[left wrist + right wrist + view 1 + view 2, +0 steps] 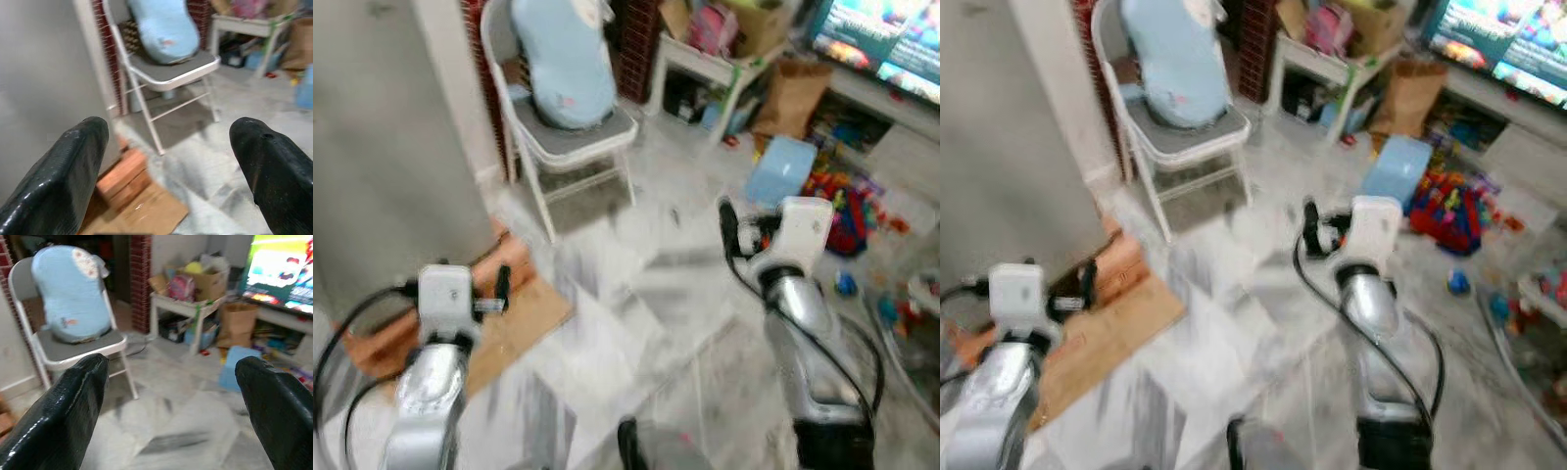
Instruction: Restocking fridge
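I see no fridge and no goods to stock from here; a plain grey upright panel (382, 147) at about ten o'clock may be its side, but I cannot tell. My left end effector (171, 171) is nearer to it, fingers wide apart and empty. My right end effector (176, 406) is equally spread and empty, facing open floor and the small white table beyond.
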